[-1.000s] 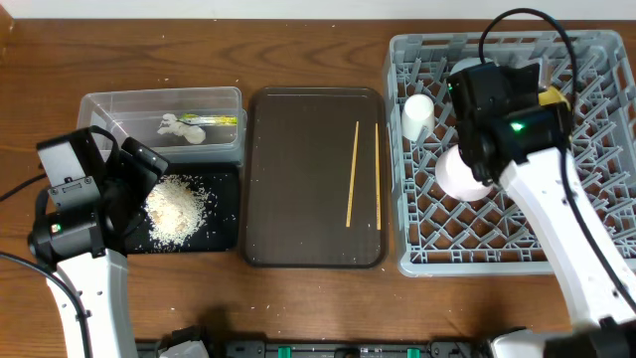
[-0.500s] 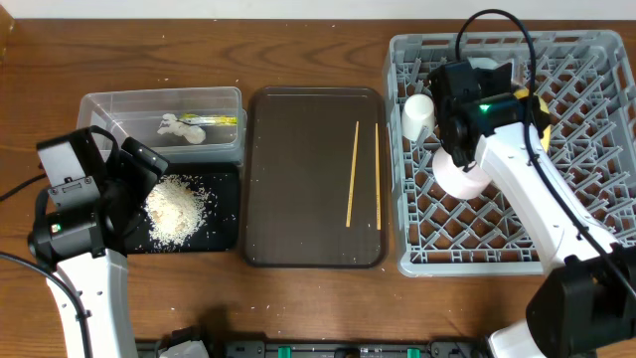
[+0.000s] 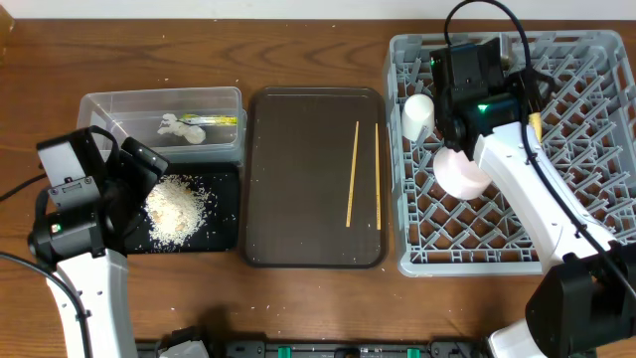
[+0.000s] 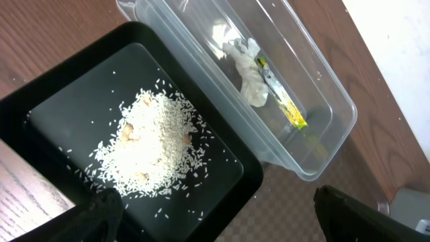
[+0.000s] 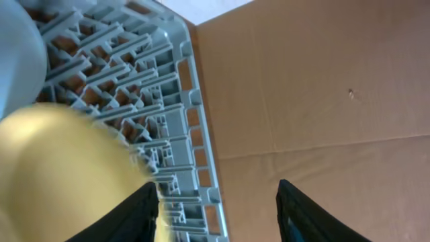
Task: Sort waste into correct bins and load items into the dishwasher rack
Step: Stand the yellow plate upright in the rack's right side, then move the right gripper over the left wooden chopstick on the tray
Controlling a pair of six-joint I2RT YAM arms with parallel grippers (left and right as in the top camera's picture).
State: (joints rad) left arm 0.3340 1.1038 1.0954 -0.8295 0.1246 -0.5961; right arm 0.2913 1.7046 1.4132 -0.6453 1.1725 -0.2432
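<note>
In the dishwasher rack (image 3: pixel 586 149), the yellow plate (image 5: pixel 60 175) seems to stand on edge near the middle, and a loose seat between pegs could topple it. The right hand (image 5: pixel 216 195), open and empty beside it, might clip it. The left hand (image 4: pixel 215 215) hangs spread over the rice (image 4: pixel 148 148).

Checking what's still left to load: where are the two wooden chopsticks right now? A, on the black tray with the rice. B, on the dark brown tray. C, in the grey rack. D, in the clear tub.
B: both chopsticks lie on the dark brown tray, near its right edge.
</note>
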